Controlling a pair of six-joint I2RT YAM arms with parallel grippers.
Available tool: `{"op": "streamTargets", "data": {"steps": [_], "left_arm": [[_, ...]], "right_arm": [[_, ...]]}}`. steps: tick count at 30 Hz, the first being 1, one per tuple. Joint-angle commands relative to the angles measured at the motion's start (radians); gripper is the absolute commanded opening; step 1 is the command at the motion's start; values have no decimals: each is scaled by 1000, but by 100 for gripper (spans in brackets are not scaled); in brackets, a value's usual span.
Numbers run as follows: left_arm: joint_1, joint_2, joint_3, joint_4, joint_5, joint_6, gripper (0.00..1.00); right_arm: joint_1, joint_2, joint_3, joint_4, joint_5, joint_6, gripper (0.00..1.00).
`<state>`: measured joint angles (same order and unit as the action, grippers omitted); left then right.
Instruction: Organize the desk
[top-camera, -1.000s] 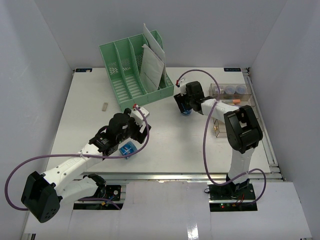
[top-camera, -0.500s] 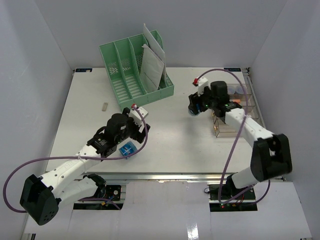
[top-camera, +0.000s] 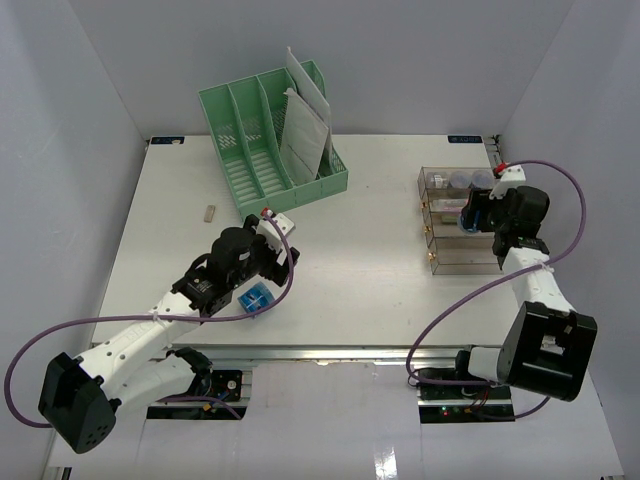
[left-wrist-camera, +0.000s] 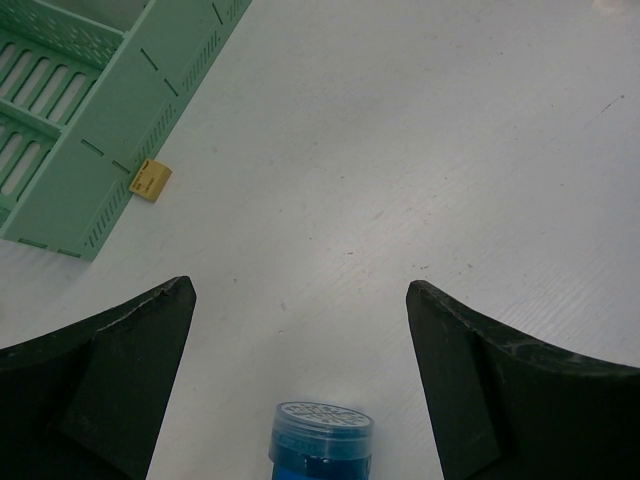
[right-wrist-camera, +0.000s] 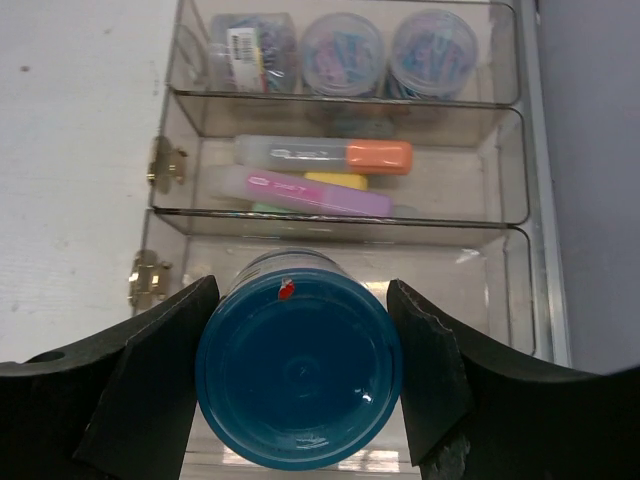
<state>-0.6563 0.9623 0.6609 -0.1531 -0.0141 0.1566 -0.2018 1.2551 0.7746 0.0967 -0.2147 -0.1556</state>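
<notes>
My right hand (right-wrist-camera: 300, 300) pinches a blue jar (right-wrist-camera: 298, 375) over the nearest compartment of the clear tray (right-wrist-camera: 520, 190). My left hand (left-wrist-camera: 300, 295) is spread, with a small blue pot (left-wrist-camera: 322, 435) below it on the white counter (left-wrist-camera: 400, 150). A green rack (left-wrist-camera: 90, 130) stands nearby.

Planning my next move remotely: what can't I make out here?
Right wrist: the blue jar between the jaws hides the clear tray's near compartment.
Left wrist: the small blue container is cut off by the bottom edge.
Top view: the tan piece is too small to identify.
</notes>
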Motion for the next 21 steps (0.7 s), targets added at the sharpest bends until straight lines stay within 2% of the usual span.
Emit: {"op": "streamTargets", "data": {"steps": [1,9,16,21], "left_arm": [[3,-32,-3,4,13,-6,98],[3,-30,-3,6,41,-6,98],[3,-30,-3,7,45,-5,98],[3,-23,-5,7,45,-6,98]], "right_arm": [[-113,83,47,144,-53,63,8],[-281,261,95,170,-134,106,8],[-340,320,99,215,-146,109,8],[-351,326,113,262,-255,232,8]]}}
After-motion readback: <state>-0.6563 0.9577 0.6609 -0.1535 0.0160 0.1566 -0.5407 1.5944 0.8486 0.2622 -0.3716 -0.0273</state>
